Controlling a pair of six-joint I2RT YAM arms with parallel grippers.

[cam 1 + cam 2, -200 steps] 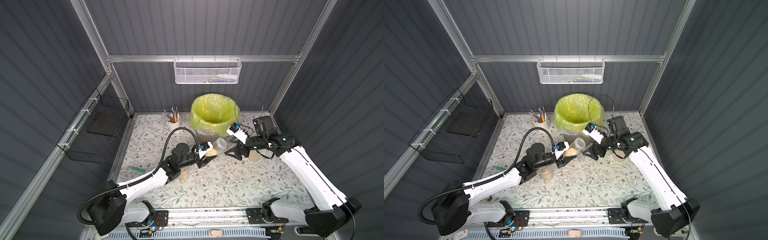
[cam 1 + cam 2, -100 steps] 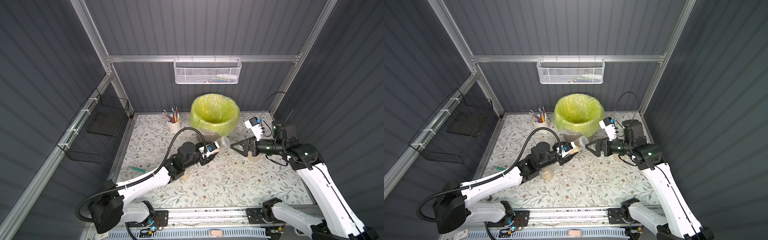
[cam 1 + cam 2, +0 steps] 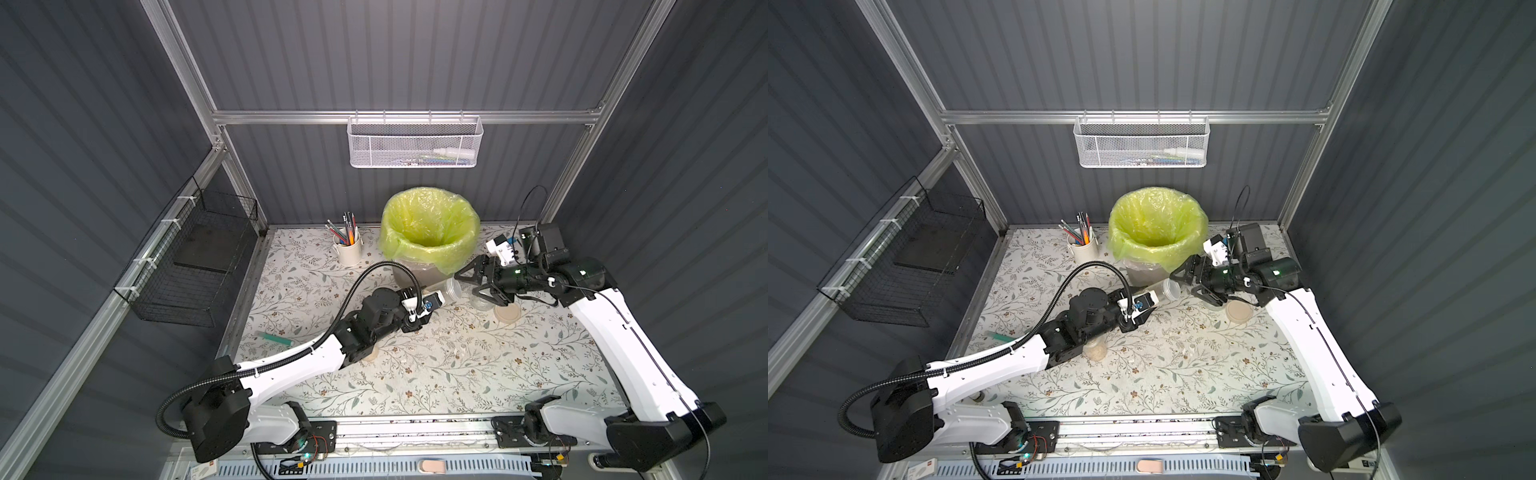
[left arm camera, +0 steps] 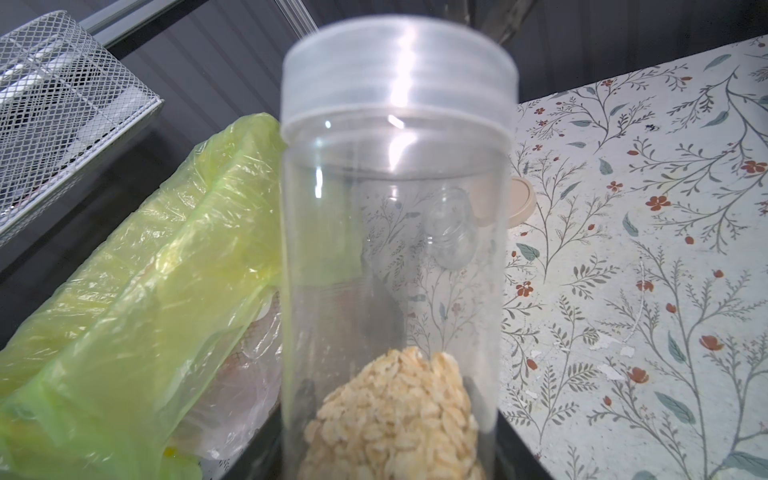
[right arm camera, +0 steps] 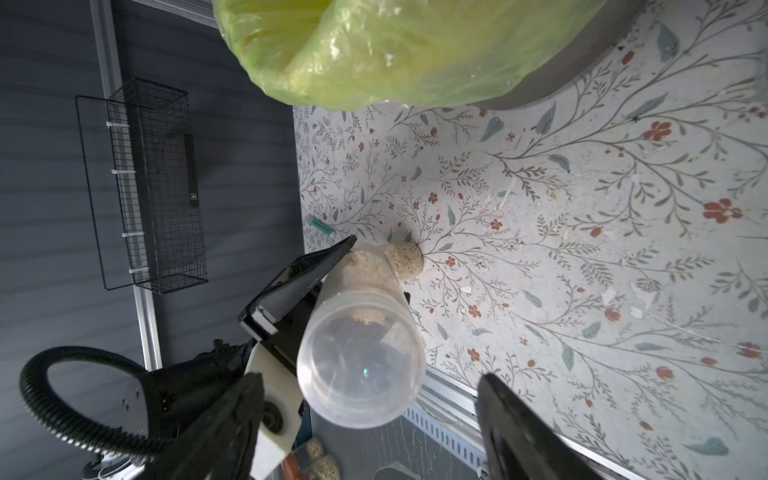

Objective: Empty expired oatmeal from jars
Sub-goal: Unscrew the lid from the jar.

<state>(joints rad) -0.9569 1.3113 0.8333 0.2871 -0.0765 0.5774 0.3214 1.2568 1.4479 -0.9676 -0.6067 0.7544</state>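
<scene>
My left gripper [image 3: 432, 298] [image 3: 1148, 305] [image 4: 395, 457] is shut on a narrow clear jar [image 3: 446, 289] [image 3: 1165, 289] [image 4: 395, 228]. The jar is tilted with its translucent cap [image 4: 399, 70] [image 5: 361, 365] toward the right arm. Oatmeal [image 4: 395, 419] [image 5: 365, 266] lies at its base. My right gripper [image 3: 468, 284] [image 3: 1185, 283] [image 5: 374, 428] is open, its fingers [image 5: 523, 432] either side of the cap with gaps showing. A second jar with oatmeal [image 3: 1096, 351] [image 5: 405, 259] stands under my left arm. A squat clear jar [image 3: 482, 301] sits below the right gripper, its beige lid [image 3: 508, 314] [image 3: 1239, 311] beside it.
The grey bin with its yellow-green bag [image 3: 419, 253] [image 3: 1156, 253] stands just behind the held jar. A white mug of pencils [image 3: 348, 249] is to its left. A green pen [image 3: 274, 338] lies near the left edge. Wire baskets hang on the left and back walls.
My right gripper pulled back to the right, then came in again around the jar's cap, its jaws narrowing. My left arm kept the jar held up by the bin.
</scene>
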